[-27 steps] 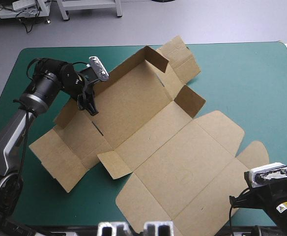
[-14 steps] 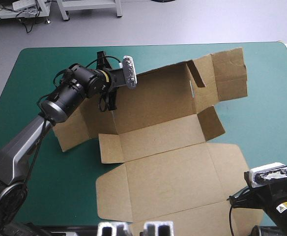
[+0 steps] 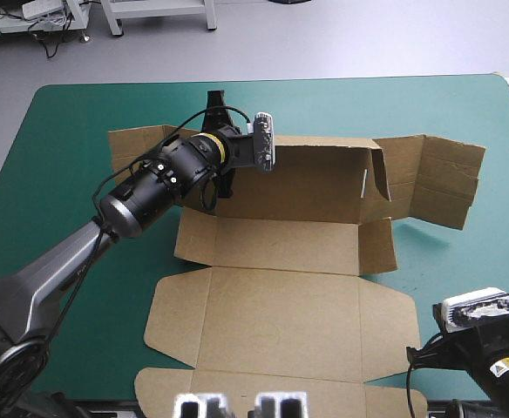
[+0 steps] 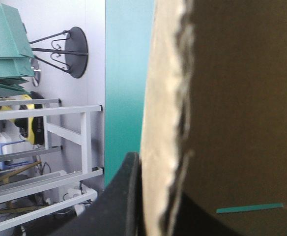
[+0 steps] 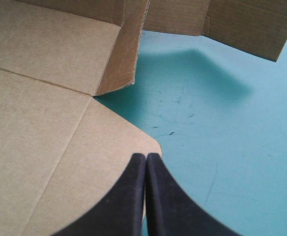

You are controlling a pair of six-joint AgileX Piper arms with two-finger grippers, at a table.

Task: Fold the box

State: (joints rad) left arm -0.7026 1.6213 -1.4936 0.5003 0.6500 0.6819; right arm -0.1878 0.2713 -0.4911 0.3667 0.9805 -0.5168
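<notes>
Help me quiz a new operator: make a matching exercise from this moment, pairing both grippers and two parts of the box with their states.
Things:
1 left gripper
2 right gripper
3 box's back wall
4 box's front panel

States:
A lying flat on the teal-green cover
B shut on the box
C standing upright
D shut, holding nothing

Pairs: 1-B, 2-D, 3-C, 4-A

Overhead view covers the whole desk (image 3: pixel 464 104); wrist views sit close, showing the same box (image 3: pixel 281 296) ahead of the right pincer (image 5: pixel 146 157) and inside the left pincer (image 4: pixel 156 172).
</notes>
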